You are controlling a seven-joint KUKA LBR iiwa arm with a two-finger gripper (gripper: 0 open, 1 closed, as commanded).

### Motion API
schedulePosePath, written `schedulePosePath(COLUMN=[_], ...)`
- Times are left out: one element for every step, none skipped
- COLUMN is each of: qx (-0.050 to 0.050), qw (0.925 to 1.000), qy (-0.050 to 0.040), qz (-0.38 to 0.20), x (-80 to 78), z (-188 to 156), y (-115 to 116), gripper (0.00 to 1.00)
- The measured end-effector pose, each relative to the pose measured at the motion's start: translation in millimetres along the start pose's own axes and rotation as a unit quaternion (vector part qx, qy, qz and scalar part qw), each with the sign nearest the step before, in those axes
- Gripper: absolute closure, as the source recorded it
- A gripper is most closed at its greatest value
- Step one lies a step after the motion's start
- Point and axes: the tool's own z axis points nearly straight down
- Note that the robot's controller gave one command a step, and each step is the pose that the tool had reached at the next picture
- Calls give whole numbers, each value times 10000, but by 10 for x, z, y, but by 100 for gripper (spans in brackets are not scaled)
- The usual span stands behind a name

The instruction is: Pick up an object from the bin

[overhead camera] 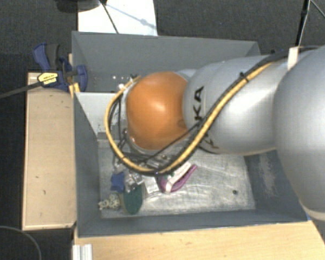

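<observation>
My gripper point(133, 177) peeks out from under the arm's orange cover, low over the bin's front left part. Just left of it lies a small blue thing point(117, 181). A dark green rounded thing point(132, 202) sits right below it toward the front wall. A purple elongated thing point(180, 180) lies to its right, with a small white piece point(151, 188) beside it. Whether anything is in the gripper is hidden.
A small grey-green lumpy thing point(109, 203) lies by the front left corner. The arm with its orange cover and yellow cable hides the bin's middle and back. Bare floor shows at the front right, where only a small dark speck point(222, 180) lies.
</observation>
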Motion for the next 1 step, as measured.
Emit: schedulePosePath(qx=[5], qw=[10000], qy=[-48], qz=[68], x=[-17], z=[-500], y=[13], gripper=[100])
